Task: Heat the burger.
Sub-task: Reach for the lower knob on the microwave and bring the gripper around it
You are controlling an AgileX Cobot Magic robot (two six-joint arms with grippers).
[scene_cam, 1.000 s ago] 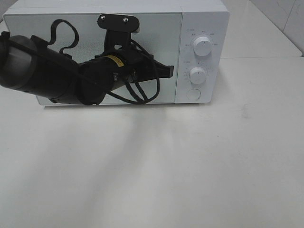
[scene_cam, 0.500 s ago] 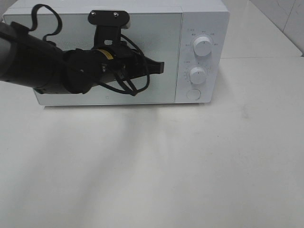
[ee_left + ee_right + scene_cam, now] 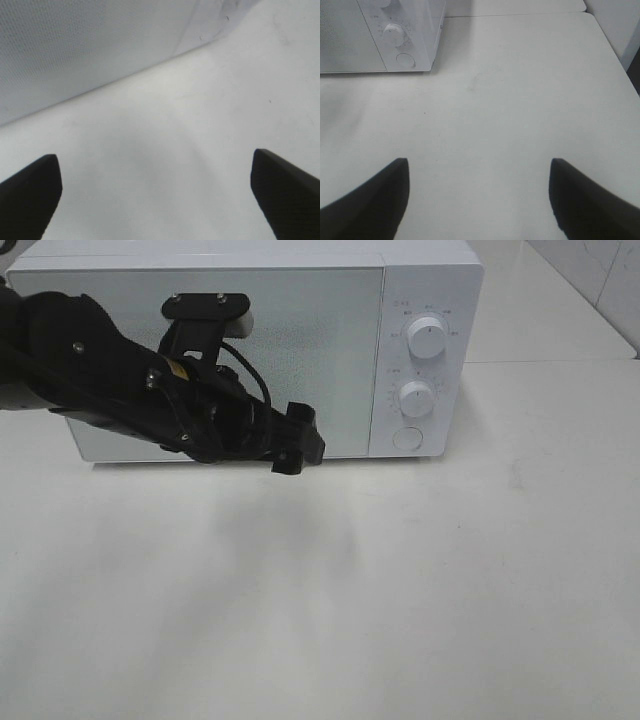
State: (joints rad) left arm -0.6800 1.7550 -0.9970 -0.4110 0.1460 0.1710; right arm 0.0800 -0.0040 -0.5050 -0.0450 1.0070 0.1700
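Left hand (image 3: 298, 440), fingers apart and empty, hovers just before the shut door of the white boxy microwave oven (image 3: 340, 340). Right hand (image 3: 480, 200) is likewise apart and empty. Burger unseen, presumably inside; left arm is nearer.

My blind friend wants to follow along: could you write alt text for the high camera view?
A black robot arm reaches from the left across the closed door of a white box-shaped microwave, its jaws low near the door's bottom edge. The microwave, with two round white knobs, stands on a plain white table; no burger shows.
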